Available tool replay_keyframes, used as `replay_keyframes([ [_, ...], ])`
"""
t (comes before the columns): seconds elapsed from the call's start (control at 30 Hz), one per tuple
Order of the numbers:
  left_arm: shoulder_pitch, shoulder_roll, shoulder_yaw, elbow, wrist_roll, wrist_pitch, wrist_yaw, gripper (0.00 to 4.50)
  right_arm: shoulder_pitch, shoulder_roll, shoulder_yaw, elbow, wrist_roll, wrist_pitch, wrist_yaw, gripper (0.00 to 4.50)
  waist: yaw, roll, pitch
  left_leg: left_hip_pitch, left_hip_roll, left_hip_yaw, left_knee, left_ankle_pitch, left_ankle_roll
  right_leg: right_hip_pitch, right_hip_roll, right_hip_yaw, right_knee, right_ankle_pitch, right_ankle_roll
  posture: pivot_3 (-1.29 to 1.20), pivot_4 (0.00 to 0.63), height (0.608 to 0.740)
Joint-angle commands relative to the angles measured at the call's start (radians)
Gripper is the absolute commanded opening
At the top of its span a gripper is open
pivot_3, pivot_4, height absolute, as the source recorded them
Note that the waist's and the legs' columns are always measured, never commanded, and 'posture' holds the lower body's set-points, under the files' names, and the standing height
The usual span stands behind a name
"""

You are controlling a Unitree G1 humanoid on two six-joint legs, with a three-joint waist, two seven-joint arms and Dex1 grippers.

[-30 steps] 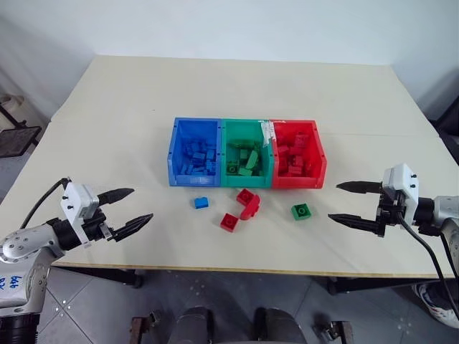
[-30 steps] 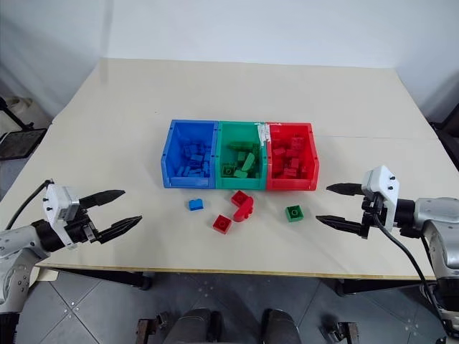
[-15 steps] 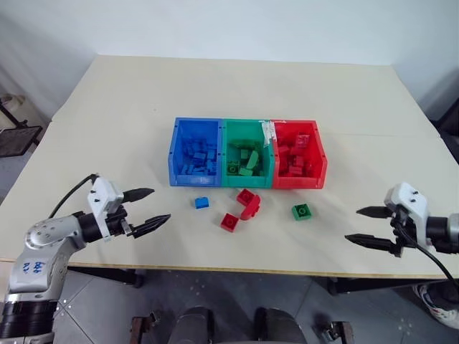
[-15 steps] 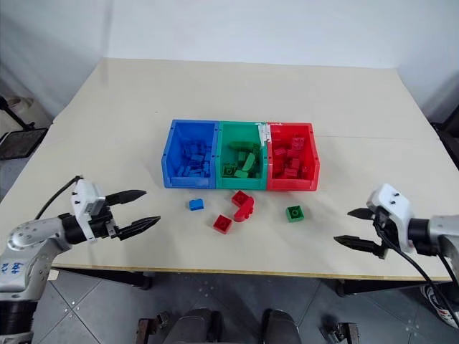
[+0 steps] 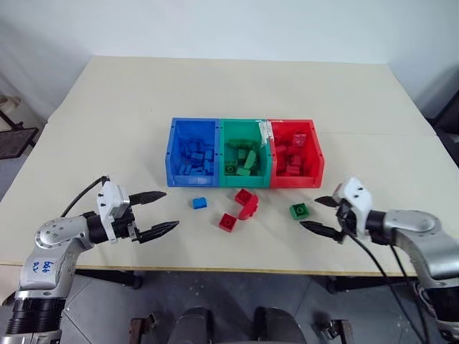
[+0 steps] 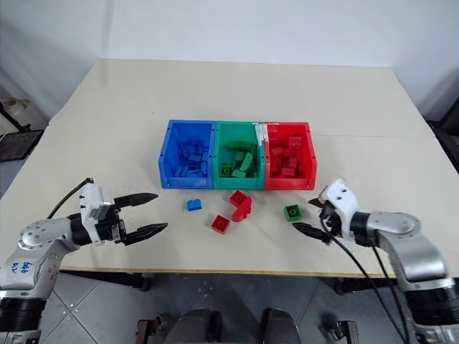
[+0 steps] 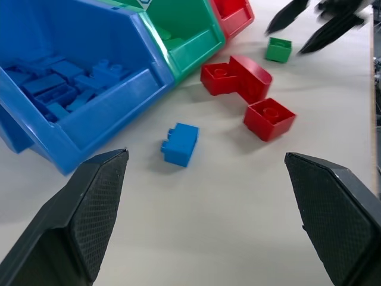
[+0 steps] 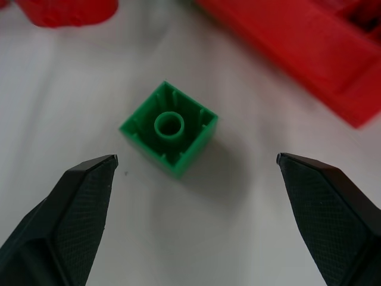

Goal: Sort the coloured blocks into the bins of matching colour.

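We see our right hand [image 5: 320,215], fingers apart, just right of the green block [image 5: 300,211], which lies hollow side up on open counter [image 5: 129,115] near the bins [image 5: 244,152]. Our left hand [image 5: 159,213], also spread, hovers by the counter's near edge, left of the blue block [image 5: 200,203].

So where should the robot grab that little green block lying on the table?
Probably by two opposite flat side walls of the green block, coming from above. It lies upside down, hollow side up, apart from the red bin, so both walls are free. The open right gripper already frames it, one of its fingers on either side.
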Motion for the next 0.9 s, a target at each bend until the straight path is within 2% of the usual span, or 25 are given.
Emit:
replay_keyframes([
  [0.03,0.03,0.012,0.047,-0.056,-0.03,0.002,0.008,4.47,-0.024,0.041,0.03,0.041,-0.025,-0.067,-0.002,4.5,-0.003,0.0,0.0,0.0,0.0,0.0,0.0,0.0,0.0,0.0,0.0,0.0,0.0,0.0,0.0,0.0,0.15,0.74],
  [0.13,0.051,0.011,0.06,-0.077,-0.038,0.007,0.014,4.47,-0.039,0.071,0.066,0.09,-0.055,-0.108,0.0,4.5,-0.011,-0.002,-0.001,0.001,0.001,0.0,0.001,0.0,0.0,0.001,0.0,0.0,0.0,0.0,0.0,0.0,0.15,0.74],
  [0.17,0.057,0.011,0.062,-0.082,-0.04,0.009,0.015,4.49,-0.037,0.076,0.07,0.097,-0.06,-0.116,0.001,4.31,-0.012,-0.002,-0.001,0.001,0.001,0.0,0.001,0.0,0.0,0.001,0.0,0.0,0.0,0.0,0.0,0.0,0.15,0.74],
  [0.23,0.067,0.012,0.068,-0.089,-0.044,0.01,0.016,4.5,-0.027,0.077,0.07,0.093,-0.058,-0.118,0.006,3.85,-0.014,-0.002,-0.001,0.001,0.001,0.0,0.0,0.0,0.0,0.001,0.0,0.0,0.001,0.0,0.0,0.0,0.15,0.74],
  [0.4,0.08,0.015,0.08,-0.092,-0.048,0.012,0.017,4.5,0.01,0.039,0.042,0.029,-0.048,-0.133,0.025,2.19,-0.012,-0.002,-0.001,0.001,0.002,0.0,0.0,0.0,0.0,0.001,0.0,0.0,0.001,0.0,0.0,0.0,0.15,0.74],
  [0.43,0.08,0.014,0.081,-0.092,-0.049,0.013,0.017,4.5,0.01,0.031,0.026,0.004,-0.034,-0.121,0.026,2.09,-0.011,-0.002,-0.001,0.001,0.001,0.0,0.0,0.0,0.0,0.001,0.0,0.0,0.001,0.0,0.0,0.0,0.15,0.74],
  [0.5,0.073,0.011,0.082,-0.087,-0.048,0.012,0.02,4.5,0.001,-0.002,-0.024,-0.091,0.026,-0.067,0.044,2.09,-0.007,-0.001,-0.001,0.0,0.001,-0.002,0.001,0.0,0.0,0.001,-0.001,0.0,0.001,0.0,0.0,0.0,0.15,0.74],
  [0.57,0.066,0.007,0.081,-0.079,-0.054,0.013,0.015,4.5,-0.091,-0.009,-0.047,-0.159,0.094,0.022,0.043,2.09,-0.01,-0.001,-0.001,0.0,0.001,-0.001,0.001,0.0,0.0,0.001,-0.002,0.0,0.0,0.0,0.0,0.0,0.15,0.74],
  [0.63,0.059,0.006,0.078,-0.071,-0.054,0.011,0.01,4.5,-0.205,0.025,-0.025,-0.144,0.106,0.062,0.024,2.09,-0.019,0.001,0.001,0.0,0.001,0.0,0.001,0.0,0.0,0.0,-0.001,0.001,0.0,0.0,0.0,0.0,0.15,0.74],
  [0.73,0.049,-0.004,0.083,-0.057,-0.065,-0.006,-0.005,4.5,-0.356,0.117,0.032,-0.022,0.086,0.028,0.01,2.09,-0.026,0.0,0.0,0.001,0.003,0.0,0.0,0.0,-0.001,0.0,0.0,0.001,0.001,-0.001,-0.002,0.0,0.15,0.74],
  [0.9,0.043,-0.016,0.105,-0.042,-0.087,-0.037,-0.036,4.5,-0.608,0.273,0.132,0.323,-0.036,-0.151,0.014,2.09,-0.038,0.0,0.0,0.0,0.001,-0.001,-0.001,0.0,-0.001,-0.003,0.0,-0.001,0.004,-0.001,-0.002,0.0,0.15,0.74],
])
